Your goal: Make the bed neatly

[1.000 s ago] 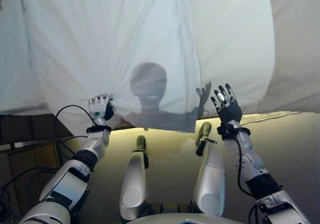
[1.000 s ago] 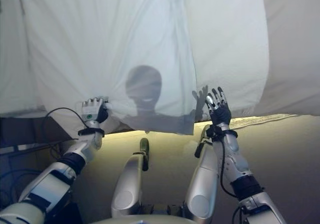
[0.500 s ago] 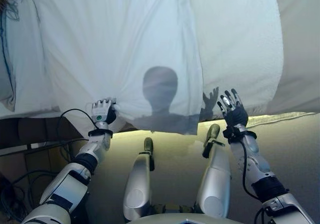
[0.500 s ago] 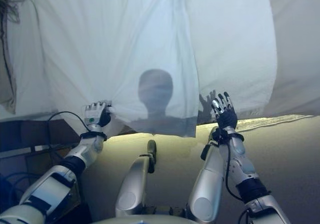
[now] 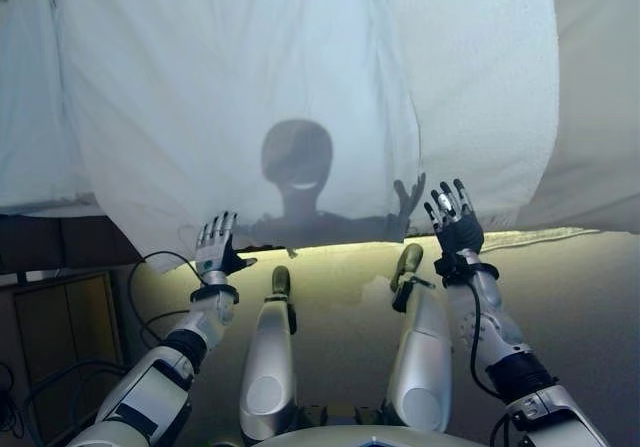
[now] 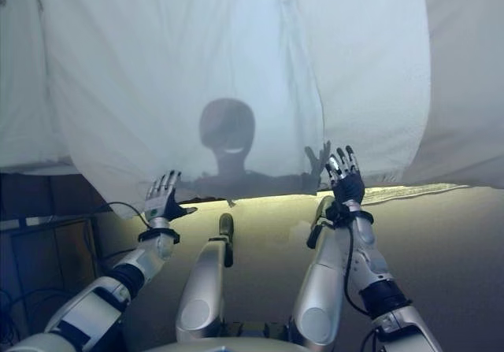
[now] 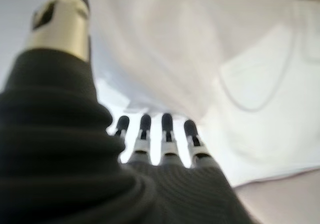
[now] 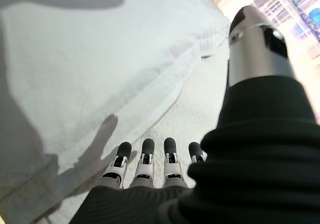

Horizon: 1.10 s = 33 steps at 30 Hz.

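A white sheet (image 5: 250,97) lies spread over the bed and hangs over its near edge. A textured white cover (image 5: 480,87) lies to its right. My left hand (image 5: 215,250) is open with straight fingers, over the sheet's hanging lower edge and holding nothing. In the left wrist view its fingers (image 7: 167,134) point at the sheet (image 7: 210,58). My right hand (image 5: 455,225) is open, raised in front of the cover's near edge, empty. In the right wrist view its fingers (image 8: 145,159) are straight over the sheet's hem (image 8: 125,98).
A dark wooden cabinet (image 5: 50,307) stands at the lower left beside the bed. Beige floor (image 5: 580,297) runs along the near side. A bright strip (image 5: 520,237) shows under the bed's edge. More pale bedding (image 5: 600,117) lies at the far right.
My left hand has let go of the sheet's lower edge, opened and dropped a little. My right hand stays open in place. The camera has shifted slightly.
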{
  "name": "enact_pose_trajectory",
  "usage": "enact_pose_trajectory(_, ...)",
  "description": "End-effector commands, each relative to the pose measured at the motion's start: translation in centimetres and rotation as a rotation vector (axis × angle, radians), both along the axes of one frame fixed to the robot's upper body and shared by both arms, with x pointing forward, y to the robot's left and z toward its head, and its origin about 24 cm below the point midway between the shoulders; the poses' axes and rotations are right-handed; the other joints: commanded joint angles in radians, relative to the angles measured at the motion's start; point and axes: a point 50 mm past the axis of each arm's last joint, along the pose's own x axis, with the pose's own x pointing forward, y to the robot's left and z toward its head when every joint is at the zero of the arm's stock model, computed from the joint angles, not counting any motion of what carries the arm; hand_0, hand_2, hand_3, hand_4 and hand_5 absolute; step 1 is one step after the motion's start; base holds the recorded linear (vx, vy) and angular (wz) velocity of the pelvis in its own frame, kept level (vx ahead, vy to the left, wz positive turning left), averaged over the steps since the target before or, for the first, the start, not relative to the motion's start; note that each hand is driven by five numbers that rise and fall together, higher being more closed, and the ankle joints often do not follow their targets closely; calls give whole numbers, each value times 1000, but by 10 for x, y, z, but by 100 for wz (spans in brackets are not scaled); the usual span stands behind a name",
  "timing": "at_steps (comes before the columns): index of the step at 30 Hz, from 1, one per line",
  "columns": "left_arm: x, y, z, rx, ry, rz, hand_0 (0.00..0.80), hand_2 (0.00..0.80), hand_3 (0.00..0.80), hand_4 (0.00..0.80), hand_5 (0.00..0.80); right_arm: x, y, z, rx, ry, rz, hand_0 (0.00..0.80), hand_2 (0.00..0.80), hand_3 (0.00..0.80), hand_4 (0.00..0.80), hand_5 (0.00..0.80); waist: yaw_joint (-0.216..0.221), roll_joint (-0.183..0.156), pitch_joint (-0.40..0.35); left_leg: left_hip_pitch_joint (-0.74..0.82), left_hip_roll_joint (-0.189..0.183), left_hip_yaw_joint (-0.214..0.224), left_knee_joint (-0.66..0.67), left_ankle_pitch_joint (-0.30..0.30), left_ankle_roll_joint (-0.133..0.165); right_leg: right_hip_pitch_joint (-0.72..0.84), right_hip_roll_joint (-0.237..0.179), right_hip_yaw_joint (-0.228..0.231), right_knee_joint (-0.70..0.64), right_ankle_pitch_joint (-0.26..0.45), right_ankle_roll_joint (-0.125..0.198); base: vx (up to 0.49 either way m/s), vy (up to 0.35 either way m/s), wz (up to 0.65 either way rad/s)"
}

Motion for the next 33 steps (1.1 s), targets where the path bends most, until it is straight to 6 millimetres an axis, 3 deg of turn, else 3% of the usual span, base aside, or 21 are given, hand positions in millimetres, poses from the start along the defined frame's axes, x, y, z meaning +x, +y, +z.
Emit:
enact_pose_trajectory(1, -16, 52, 5, -22, -42, 224, 0, 0, 0, 0, 0, -2, -9, 13, 3, -90, -28, 0, 0, 0, 0, 0, 36, -17, -22, -62, 12, -34, -40, 167, 46, 65, -84, 77, -76, 131, 173, 56, 172, 3)
enact_pose_trajectory(5, -14, 59, 15, -59, -145, 277, 0, 0, 0, 0, 0, 2, -15, 14, -35, -74, -40, 0, 0, 0, 0, 0, 31, 1, -25, -80, 1, -29, -16, 158, 45, 36, -90, 98, -49, 121, 170, 19, 169, 6)
enact_pose_trajectory(8, -4, 59, 33, -93, -278, 298, 0, 0, 0, 0, 0, 5, -17, 18, -41, -77, -46, 0, 0, 0, 0, 0, 37, 5, -19, -100, -10, -31, -7, 155, 47, 20, -87, 107, -52, 125, 169, -23, 66, 5)
enact_pose_trajectory(17, 30, 48, 85, -35, -508, 210, 0, 0, 0, 0, 0, 17, -8, 37, -40, -149, -41, 0, 0, 0, 0, 0, 50, -39, 27, -238, -6, -61, 27, 180, 48, -74, -63, 94, -63, 164, 172, -73, -3, 1)
enact_pose_trajectory(21, 38, 38, 92, -9, -531, 193, 0, 0, 0, 0, 0, 22, -5, 54, -37, -208, -20, 0, 0, 0, 0, 0, 50, -61, 27, -317, -10, -76, 30, 194, 50, -140, -43, 92, -73, 181, 172, -68, 32, -12)
enact_pose_trajectory(22, 38, 36, 90, -2, -527, 191, 0, 0, 0, 0, 0, 23, -5, 57, -27, -228, -13, 0, 0, 0, 0, 0, 55, -62, 27, -329, -1, -80, 48, 163, 49, -152, -32, 96, -49, 150, 175, -22, 48, -13)
enact_pose_trajectory(33, 45, 17, 81, 157, -404, 115, 0, 0, 0, 0, 0, 27, 3, 99, -80, -349, 9, 0, 0, 0, 0, 0, 43, -68, 27, -508, -4, -98, 106, 172, 52, -314, -16, 108, -17, 156, 177, -72, 72, -4)
